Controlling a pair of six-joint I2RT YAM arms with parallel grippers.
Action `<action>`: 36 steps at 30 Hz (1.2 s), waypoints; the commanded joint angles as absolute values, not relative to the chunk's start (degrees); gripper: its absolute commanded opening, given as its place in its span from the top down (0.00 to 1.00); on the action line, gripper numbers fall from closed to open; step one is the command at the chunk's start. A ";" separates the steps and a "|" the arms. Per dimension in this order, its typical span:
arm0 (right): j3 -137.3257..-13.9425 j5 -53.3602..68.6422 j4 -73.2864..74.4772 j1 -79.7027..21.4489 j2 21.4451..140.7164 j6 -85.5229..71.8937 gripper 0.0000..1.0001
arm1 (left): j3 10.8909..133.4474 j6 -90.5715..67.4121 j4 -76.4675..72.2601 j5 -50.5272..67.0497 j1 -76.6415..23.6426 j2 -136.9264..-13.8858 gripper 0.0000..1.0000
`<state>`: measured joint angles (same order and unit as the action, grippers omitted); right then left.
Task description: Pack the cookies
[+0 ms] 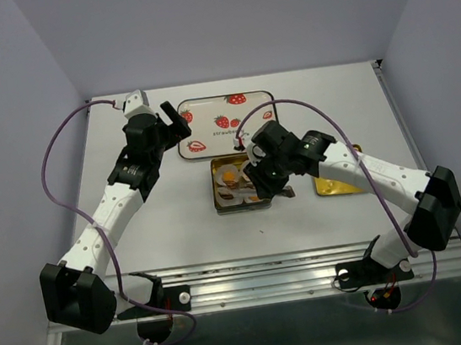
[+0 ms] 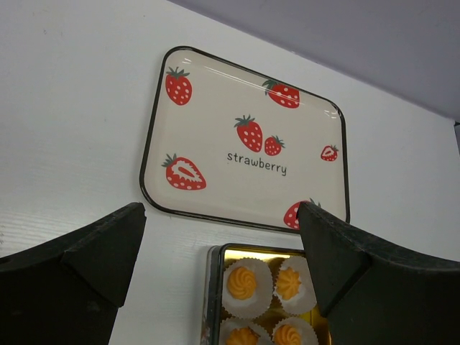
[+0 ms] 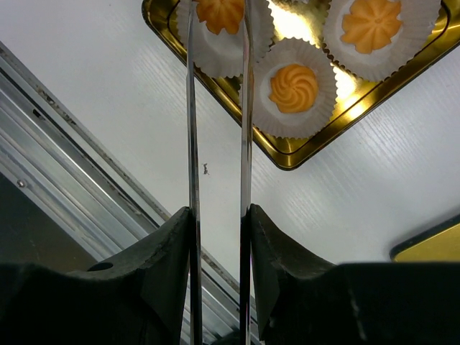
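Observation:
A square gold tin [image 1: 217, 193] stands mid-table and holds the cookies [image 1: 229, 175], each in a white paper cup. The left wrist view shows all four cookies [image 2: 242, 282] in the tin [image 2: 213, 295]. My right gripper [image 1: 264, 187] hovers over the tin's right side, shut on thin metal tongs [image 3: 244, 108]. In the right wrist view my gripper [image 3: 218, 212] holds the tongs' two blades on either side of one cookie [image 3: 219, 13] in the tin [image 3: 287, 154]. I cannot tell whether the blades grip that cookie. My left gripper [image 1: 174, 119] [image 2: 221, 210] is open and empty.
A cream tray printed with red strawberries [image 1: 224, 109] [image 2: 215, 115] lies just behind the tin. A flat gold lid [image 1: 338, 185] [image 3: 431, 248] lies right of the tin, partly under my right arm. A metal rail [image 1: 262, 283] runs along the near table edge.

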<state>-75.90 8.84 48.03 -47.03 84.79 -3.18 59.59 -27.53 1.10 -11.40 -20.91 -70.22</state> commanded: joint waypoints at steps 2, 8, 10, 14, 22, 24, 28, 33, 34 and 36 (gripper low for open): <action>-76.38 8.62 48.25 -47.99 85.78 -2.37 0.66 | 59.24 -26.89 -0.18 -11.51 -21.09 -67.85 0.01; -76.82 7.47 47.99 -47.99 87.45 -2.99 0.65 | 59.15 -26.81 -0.26 -11.25 -21.09 -68.03 0.01; -77.08 7.30 47.99 -47.99 87.80 -2.90 0.65 | 59.15 -26.81 -0.26 -11.16 -21.09 -68.12 0.01; -76.82 6.42 47.99 -47.99 88.24 -3.08 0.63 | 59.15 -26.81 -0.26 -10.99 -21.09 -68.03 0.01; -77.08 6.33 47.90 -47.99 88.59 -3.08 0.56 | 59.06 -26.81 -0.35 -11.34 -21.09 -67.68 0.01; -77.08 6.24 47.99 -47.99 88.59 -3.08 0.52 | 59.15 -26.63 -0.35 -11.16 -21.09 -67.76 0.01; -76.82 5.28 47.55 -47.99 88.16 -3.16 0.49 | 59.15 -26.63 -0.35 -11.34 -21.01 -67.94 0.01; -77.25 4.66 48.08 -47.99 87.89 -3.60 0.49 | 59.24 -26.72 -0.35 -10.81 -21.09 -68.20 0.01; -77.26 4.57 48.16 -47.99 87.80 -3.78 0.49 | 59.24 -26.72 -0.35 -10.72 -21.01 -68.20 0.01; -77.43 4.13 48.25 -47.99 87.37 -3.95 0.49 | 59.24 -26.72 -0.35 -10.63 -21.09 -68.12 0.01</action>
